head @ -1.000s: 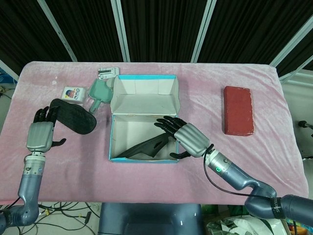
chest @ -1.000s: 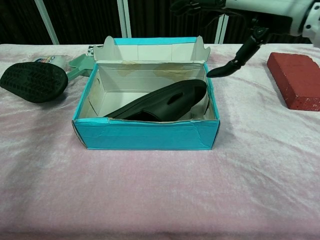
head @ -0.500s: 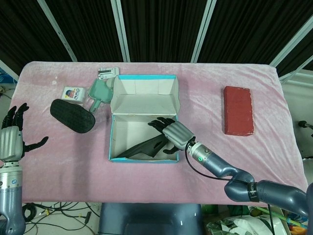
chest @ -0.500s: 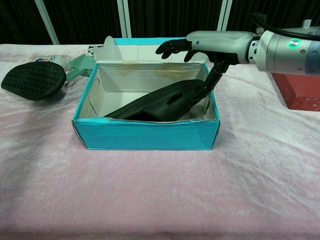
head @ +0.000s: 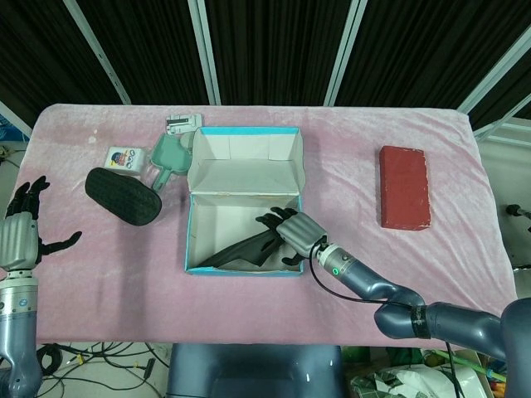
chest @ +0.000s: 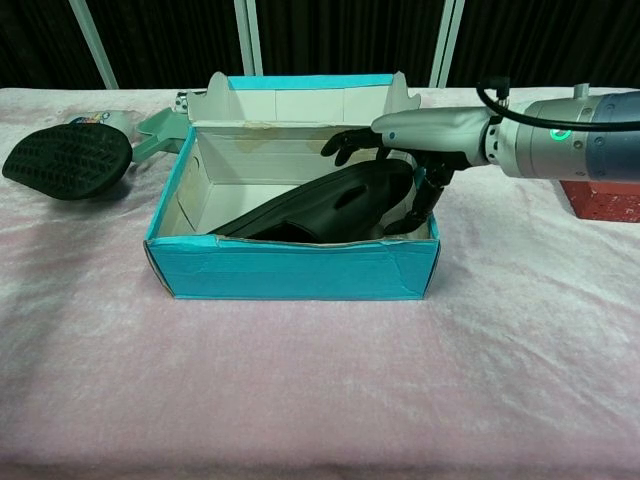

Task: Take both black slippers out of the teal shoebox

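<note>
The teal shoebox (head: 199,178) (chest: 290,270) stands open mid-table. One black slipper (head: 236,253) (chest: 320,205) lies inside it, leaning up toward the right wall. My right hand (head: 290,235) (chest: 415,135) reaches into the box, its fingers stretched over the slipper's raised end and its thumb pointing down beside that end. The fingers look slightly apart from the slipper. The other black slipper (head: 123,195) (chest: 65,160) lies sole up on the pink cloth left of the box. My left hand (head: 21,236) hovers at the table's left edge, fingers spread and holding nothing.
A red brick (head: 404,186) (chest: 600,198) lies to the right of the box. A teal scoop (head: 168,157), a small printed packet (head: 124,157) and a white item (head: 182,123) sit behind the loose slipper. Pink cloth covers the table.
My left hand has moved away from the loose slipper and drawn back to the left edge. My right hand has come down into the box over the second slipper's raised end.
</note>
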### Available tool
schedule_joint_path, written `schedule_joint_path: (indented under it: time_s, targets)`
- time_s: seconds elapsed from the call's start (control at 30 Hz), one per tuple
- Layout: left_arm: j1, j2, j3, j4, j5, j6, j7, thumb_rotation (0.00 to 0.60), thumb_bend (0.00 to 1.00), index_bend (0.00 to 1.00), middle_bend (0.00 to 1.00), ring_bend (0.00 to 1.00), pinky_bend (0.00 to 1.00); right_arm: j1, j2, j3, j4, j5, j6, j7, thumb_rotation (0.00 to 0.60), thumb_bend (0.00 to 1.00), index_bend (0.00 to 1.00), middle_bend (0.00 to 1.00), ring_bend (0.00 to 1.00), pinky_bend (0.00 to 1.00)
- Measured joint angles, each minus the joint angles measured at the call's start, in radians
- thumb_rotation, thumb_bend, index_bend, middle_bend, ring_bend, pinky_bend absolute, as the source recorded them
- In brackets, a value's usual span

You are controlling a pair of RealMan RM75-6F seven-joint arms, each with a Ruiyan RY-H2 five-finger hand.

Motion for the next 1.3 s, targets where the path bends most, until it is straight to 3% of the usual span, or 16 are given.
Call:
schedule_joint_path:
  time_s: [0.1,0.27,0.43,0.9,1.13,1.3]
  targets:
    - [0.004,0.000,-0.004,0.006,-0.001,-0.002,-0.013,0.600,0.00,0.03,0.15,0.01,0.15,0.008,-0.019,-0.009,0.017,0.003,-0.007,-0.011,0.600,0.19,0.16,0.19,0.06,0.19]
    - [0.010,0.000,-0.006,0.015,-0.003,-0.014,-0.031,0.600,0.00,0.04,0.15,0.01,0.15,0.016,-0.060,-0.019,0.053,-0.007,0.002,-0.013,0.600,0.40,0.44,0.36,0.22,0.30]
    - [0.020,0.001,-0.005,0.023,-0.001,-0.015,-0.045,0.600,0.00,0.04,0.15,0.01,0.15,0.005,-0.072,-0.027,0.074,-0.051,0.034,0.037,0.600,0.54,0.56,0.44,0.31,0.38]
    - [0.039,0.012,-0.009,0.015,0.005,-0.012,-0.063,0.600,0.00,0.04,0.15,0.01,0.17,-0.027,-0.003,-0.034,0.041,-0.251,0.198,0.338,0.600,0.57,0.59,0.46,0.33,0.41]
    - [0.044,0.015,-0.013,0.016,-0.006,-0.019,-0.058,0.600,0.00,0.04,0.15,0.01,0.17,-0.056,0.086,-0.022,0.001,-0.299,0.309,0.460,0.600,0.57,0.59,0.46,0.33,0.41]
    - [0.047,0.018,-0.010,0.014,-0.002,-0.019,-0.049,0.600,0.00,0.04,0.15,0.01,0.17,-0.098,0.162,-0.012,-0.019,-0.302,0.382,0.480,0.600,0.57,0.59,0.46,0.34,0.41]
